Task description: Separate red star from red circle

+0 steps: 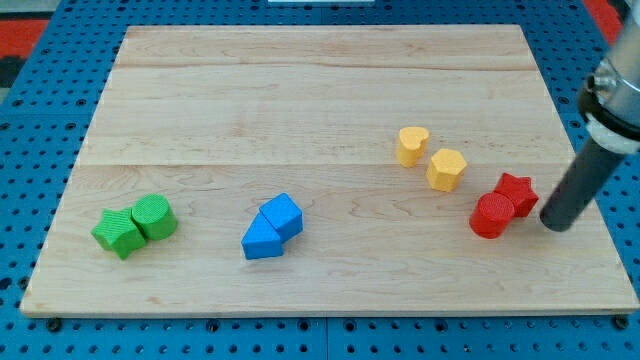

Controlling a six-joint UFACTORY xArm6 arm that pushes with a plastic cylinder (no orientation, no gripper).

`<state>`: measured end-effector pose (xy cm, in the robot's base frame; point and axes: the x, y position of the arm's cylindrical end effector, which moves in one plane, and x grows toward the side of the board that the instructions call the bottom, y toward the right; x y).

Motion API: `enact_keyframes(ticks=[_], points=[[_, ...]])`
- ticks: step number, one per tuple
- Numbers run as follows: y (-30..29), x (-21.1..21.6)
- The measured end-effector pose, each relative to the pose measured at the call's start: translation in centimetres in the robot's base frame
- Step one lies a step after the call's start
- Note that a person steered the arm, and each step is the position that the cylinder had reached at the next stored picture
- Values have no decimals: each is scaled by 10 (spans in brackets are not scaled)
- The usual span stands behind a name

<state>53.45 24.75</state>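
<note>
Red star [517, 192] sits at the frame's lower right, touching the red circle [491, 215] on its lower left. My tip [556, 222], a bare rod gripping nothing, stands just right of the star.

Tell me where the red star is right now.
The red star sits at the view's right, touching the red circle on its lower left, with my tip just right.

Pale striped-grain wooden board [300, 100] on blue pegboard [30, 120] carries two red [516, 190] [491, 215], two yellow [412, 145] [446, 169], two blue [283, 214] [261, 239] and two green blocks [153, 216] [118, 233].
</note>
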Motion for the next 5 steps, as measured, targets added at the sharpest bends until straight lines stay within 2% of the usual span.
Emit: enact_keyframes(ticks=[1,4,5], points=[[-25,1],[-73,-76],[-29,-83]])
